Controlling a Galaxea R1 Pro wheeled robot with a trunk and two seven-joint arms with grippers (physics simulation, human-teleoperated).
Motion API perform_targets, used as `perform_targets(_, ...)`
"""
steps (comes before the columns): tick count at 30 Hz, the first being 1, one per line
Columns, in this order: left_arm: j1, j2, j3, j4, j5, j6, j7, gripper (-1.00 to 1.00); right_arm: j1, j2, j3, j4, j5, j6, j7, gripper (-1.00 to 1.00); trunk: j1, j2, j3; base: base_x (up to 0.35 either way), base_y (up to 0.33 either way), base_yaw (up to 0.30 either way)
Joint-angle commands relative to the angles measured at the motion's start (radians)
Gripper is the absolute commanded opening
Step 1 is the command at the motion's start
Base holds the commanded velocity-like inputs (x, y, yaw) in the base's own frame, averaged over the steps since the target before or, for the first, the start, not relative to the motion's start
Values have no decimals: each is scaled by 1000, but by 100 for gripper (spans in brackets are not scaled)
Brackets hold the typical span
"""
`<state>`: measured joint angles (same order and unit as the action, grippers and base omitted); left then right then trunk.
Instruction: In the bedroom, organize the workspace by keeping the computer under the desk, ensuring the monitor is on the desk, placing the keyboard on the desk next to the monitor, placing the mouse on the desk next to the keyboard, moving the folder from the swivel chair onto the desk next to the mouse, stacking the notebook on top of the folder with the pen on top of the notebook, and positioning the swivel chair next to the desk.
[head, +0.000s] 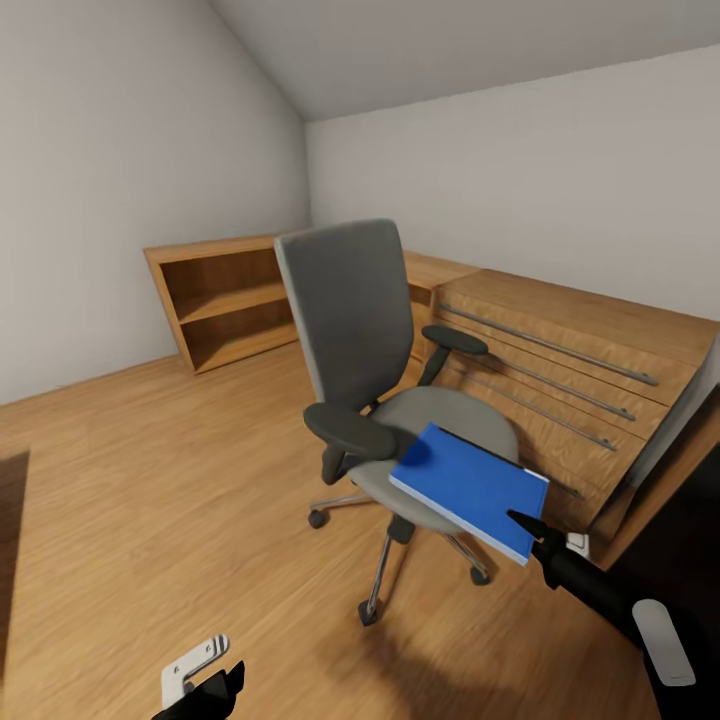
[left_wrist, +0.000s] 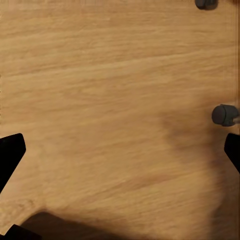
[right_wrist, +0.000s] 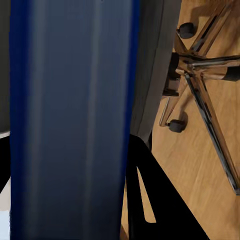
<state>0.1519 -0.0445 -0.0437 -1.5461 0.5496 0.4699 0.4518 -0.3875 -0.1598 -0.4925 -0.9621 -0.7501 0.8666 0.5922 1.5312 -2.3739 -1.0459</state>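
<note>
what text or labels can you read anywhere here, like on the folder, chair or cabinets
None: no words, numbers, brand marks or signs can be read in these pictures.
The folder: plain blue cover, no print.
The swivel chair: plain grey padding, no tag or logo.
The wooden cabinets: only bare wood and metal bar handles.

One swivel chair (head: 385, 400), one folder (head: 465, 485), two wooden cabinets (head: 225, 295).
</note>
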Motion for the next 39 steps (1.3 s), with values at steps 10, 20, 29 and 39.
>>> perform_targets(10, 0, -1, -2, 3, 8, 0, 14, 100, -1, -1, -3, -1, 5, 5, 7, -100, -39, 70, 31, 0, 0, 0)
perform_targets(20, 0, -1, -2, 4, 6, -12, 19, 100, -1, -4, -5, -2, 2, 5, 10, -100, -77, 140, 62, -16, 0, 0)
perform_targets(29, 0, -2, -3, 4, 7, -13, 19, 100, -1, -7, -7, -3, 0, 6, 12, -100, -111, 203, 90, -270, -107, 0)
perform_targets(39, 0, -3, -4, 5, 7, -13, 18, 100, -1, -13, -19, -3, 1, 4, 10, -100, -150, 273, 122, -107, -66, 0)
